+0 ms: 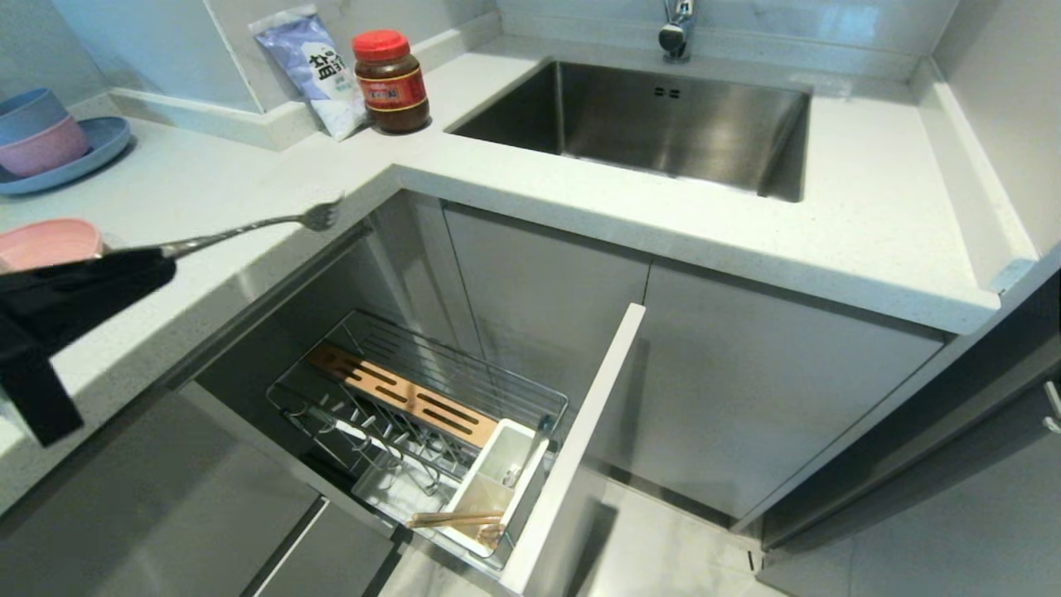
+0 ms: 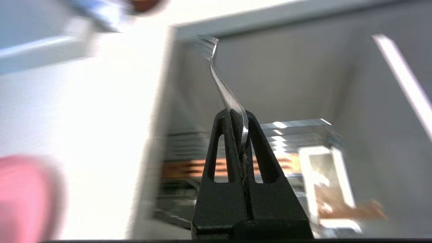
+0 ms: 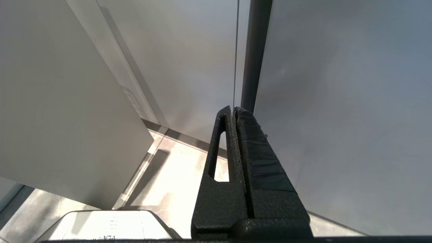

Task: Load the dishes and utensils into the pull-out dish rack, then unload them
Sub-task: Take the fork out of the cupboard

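Left gripper clamped on fork handle, over countertop.

Fork tines point toward 2 o'clock, above the counter edge; pull-out dish rack stands open below at 5 o'clock. Chopsticks lie in its white utensil caddy. Pink plate sits just beside the gripper at 9 o'clock. Right gripper closed, empty, near cabinet panels.
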{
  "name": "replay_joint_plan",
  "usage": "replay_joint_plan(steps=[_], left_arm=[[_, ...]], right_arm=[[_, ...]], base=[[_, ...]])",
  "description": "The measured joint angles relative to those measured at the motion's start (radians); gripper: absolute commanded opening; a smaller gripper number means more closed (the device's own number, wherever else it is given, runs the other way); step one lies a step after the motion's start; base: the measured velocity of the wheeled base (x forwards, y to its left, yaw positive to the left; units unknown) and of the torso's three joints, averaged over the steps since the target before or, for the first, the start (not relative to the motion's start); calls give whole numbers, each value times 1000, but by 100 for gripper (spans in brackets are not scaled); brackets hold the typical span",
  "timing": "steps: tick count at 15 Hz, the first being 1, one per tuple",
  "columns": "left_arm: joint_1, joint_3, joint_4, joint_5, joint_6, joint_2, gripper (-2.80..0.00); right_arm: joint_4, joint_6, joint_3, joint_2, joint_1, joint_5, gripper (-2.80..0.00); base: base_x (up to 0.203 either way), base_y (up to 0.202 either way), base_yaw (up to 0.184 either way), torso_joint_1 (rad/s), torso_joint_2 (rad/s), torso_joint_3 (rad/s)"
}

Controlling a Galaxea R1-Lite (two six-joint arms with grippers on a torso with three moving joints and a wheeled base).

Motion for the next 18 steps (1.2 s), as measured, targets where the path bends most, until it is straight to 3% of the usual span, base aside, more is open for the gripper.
replay_joint_plan(steps=[4,8,11,14,18], left_arm=[[225,-34,-9,-22,-6,-79,-280],[566,-60,-11,-90,-36,-89,-280],[759,-75,-34,-103,-69,-51,-280],[853,-85,-97,-102,-106,15,-280],[874,-117,-132,-102,-213,122,-280]], right_arm=[[0,0,0,0,0,0,-280],[0,0,0,0,0,0,-280],[0,0,0,0,0,0,-280],[0,0,0,0,1,0,-280],[0,0,0,0,0,0,-280]], base=[[0,0,0,0,0,0],[0,0,0,0,0,0],[0,0,0,0,0,0],[0,0,0,0,0,0],[0,0,0,0,0,0]])
